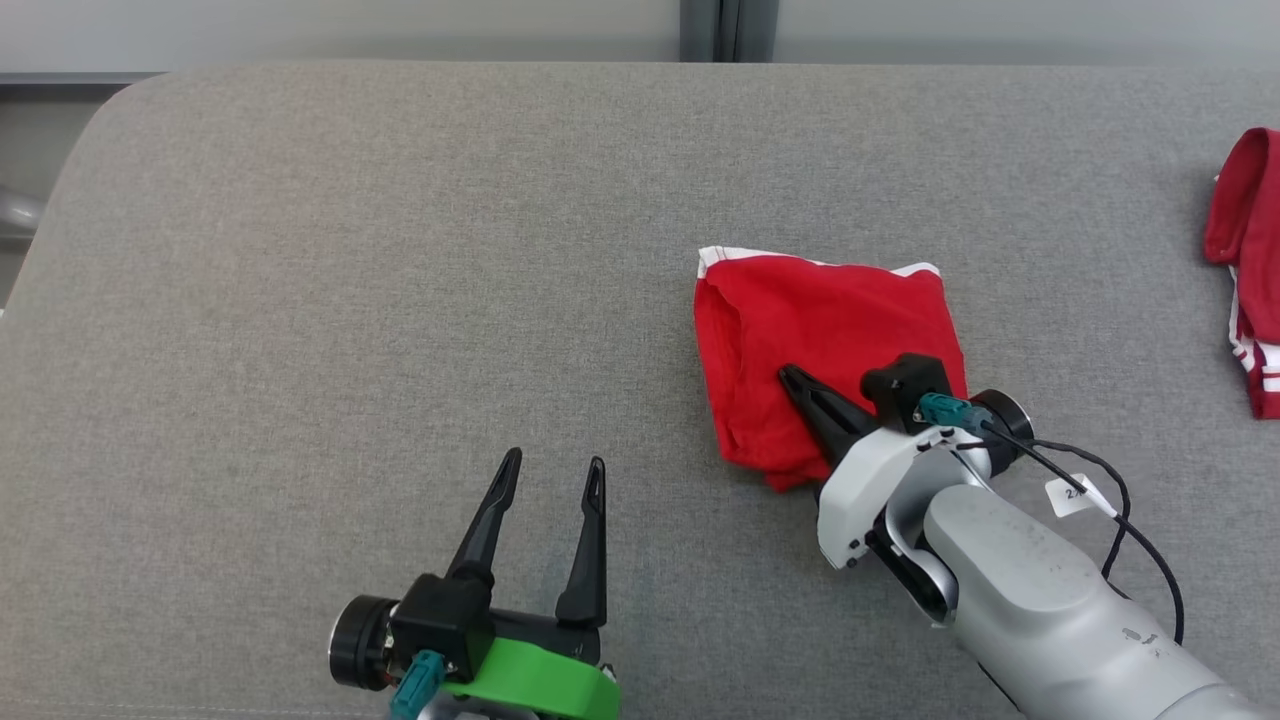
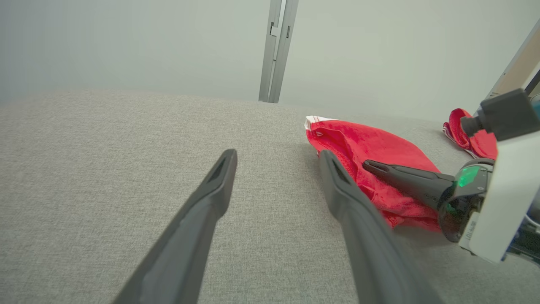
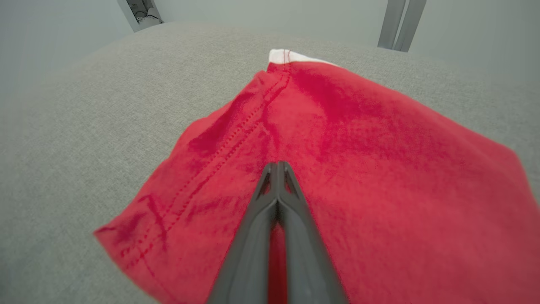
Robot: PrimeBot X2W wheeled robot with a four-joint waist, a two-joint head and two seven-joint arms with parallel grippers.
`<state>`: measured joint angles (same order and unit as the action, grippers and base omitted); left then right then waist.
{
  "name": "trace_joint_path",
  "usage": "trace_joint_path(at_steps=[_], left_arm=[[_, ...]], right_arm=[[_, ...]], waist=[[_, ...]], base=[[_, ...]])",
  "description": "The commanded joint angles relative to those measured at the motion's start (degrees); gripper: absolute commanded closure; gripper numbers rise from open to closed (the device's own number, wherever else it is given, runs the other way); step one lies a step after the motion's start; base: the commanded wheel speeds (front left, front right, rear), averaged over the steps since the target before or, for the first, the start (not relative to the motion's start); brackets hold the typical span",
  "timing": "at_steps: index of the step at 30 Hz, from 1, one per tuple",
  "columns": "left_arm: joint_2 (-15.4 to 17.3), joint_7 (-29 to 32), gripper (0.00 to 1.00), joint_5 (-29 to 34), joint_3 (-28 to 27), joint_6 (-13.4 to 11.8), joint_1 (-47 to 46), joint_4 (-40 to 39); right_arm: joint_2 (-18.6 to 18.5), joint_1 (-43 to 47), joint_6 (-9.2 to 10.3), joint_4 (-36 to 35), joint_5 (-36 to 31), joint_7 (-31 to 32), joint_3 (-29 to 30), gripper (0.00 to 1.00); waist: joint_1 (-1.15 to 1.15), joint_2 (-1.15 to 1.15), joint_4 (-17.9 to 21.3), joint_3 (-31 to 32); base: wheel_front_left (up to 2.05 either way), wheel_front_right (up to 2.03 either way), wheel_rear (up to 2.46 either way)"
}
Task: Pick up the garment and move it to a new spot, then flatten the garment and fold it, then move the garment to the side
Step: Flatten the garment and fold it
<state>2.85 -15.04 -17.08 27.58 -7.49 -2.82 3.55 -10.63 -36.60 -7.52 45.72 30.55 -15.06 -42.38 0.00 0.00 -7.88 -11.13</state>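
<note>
Now: garment, red with a white trim along its far edge, lies folded into a rough square on the grey bench, right of centre. My right claw is closed, fingers pressed together along their length, tips resting on top of the cloth near its middle. Whether any fold is pinched between the tips I cannot tell; the right wrist view shows red through the slit lower down the fingers. My left claw stands wide open over bare bench, left of the garment and nearer to me, apart from it. A second red garment lies at the bench's far right edge.
</note>
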Motion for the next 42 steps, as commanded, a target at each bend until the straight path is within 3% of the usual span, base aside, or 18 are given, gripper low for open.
trace_joint_path(at_steps=[1, 9, 14, 16, 17, 18, 27, 32, 37, 42], left_arm=[[0.11, -0.16, 0.00, -0.15, 0.00, -0.02, -0.88, 0.03], [0.11, -0.16, 0.00, -0.50, 0.64, -0.05, -1.92, 0.22], [0.12, -0.16, 0.00, -0.35, 0.07, -0.27, -1.80, 0.43], [0.12, -0.16, 0.00, -0.14, -0.37, -0.35, -1.46, 0.50], [0.12, -0.16, 0.00, -0.08, -0.60, -0.42, -1.25, 0.53], [0.12, -0.16, 0.00, -0.01, -1.01, -0.55, -0.92, 0.58], [0.12, -0.16, 0.00, 1.93, -6.39, -0.58, 2.03, 0.31], [0.12, -0.16, 0.00, 1.54, -10.05, -0.04, 4.57, -0.27], [0.12, -0.16, 0.00, 3.38, -13.68, 1.40, 7.71, -1.71], [0.12, -0.16, 0.00, 6.49, -16.09, 2.80, 11.76, -3.75]], right_arm=[[0.20, -0.31, 0.08, 0.82, -0.03, -0.14, -0.35, 1.00], [0.79, -1.33, 0.08, 3.35, 1.69, -0.13, -1.77, 1.00], [0.08, -0.62, 0.08, -1.66, 1.23, -0.14, 0.28, 1.00], [-0.43, 0.69, 0.08, -5.13, 0.03, -0.13, 2.12, 0.56], [-0.61, 1.45, 0.08, -6.94, -0.64, -0.13, 2.96, 0.24], [-0.76, 2.50, 0.08, -9.32, -1.31, -0.14, 4.15, 0.00], [-1.99, 15.47, 0.08, -24.31, -8.68, -0.14, 16.48, 0.00], [0.11, 24.69, 0.08, -30.49, -13.24, -0.14, 24.38, 0.00], [2.23, 31.26, 0.08, -33.76, -17.54, -0.14, 28.53, 0.00], [3.03, 35.65, 0.08, -37.03, -19.06, -0.14, 28.95, 0.00]], waist=[[0.00, 0.00, -0.16, -0.51], [0.00, 0.00, -0.03, -1.54], [0.00, 0.00, 1.37, -1.00], [0.00, 0.00, 2.31, -0.38], [0.00, 0.00, 2.75, -0.05], [0.00, 0.00, 3.43, 0.49], [0.00, 0.00, 8.24, 5.87], [0.00, 0.00, 9.66, 8.87], [0.00, 0.00, 10.82, 11.13], [0.00, 0.00, 11.43, 13.61]], base=[[0.00, 0.00, 0.00], [0.00, 0.00, 0.00], [0.00, 0.00, 0.00], [0.00, 0.00, 0.00], [0.00, 0.00, 0.00], [0.00, 0.00, 0.00], [0.00, 0.00, 0.00], [0.00, 0.00, 0.00], [0.00, 0.00, 0.00], [0.00, 0.00, 0.00]])
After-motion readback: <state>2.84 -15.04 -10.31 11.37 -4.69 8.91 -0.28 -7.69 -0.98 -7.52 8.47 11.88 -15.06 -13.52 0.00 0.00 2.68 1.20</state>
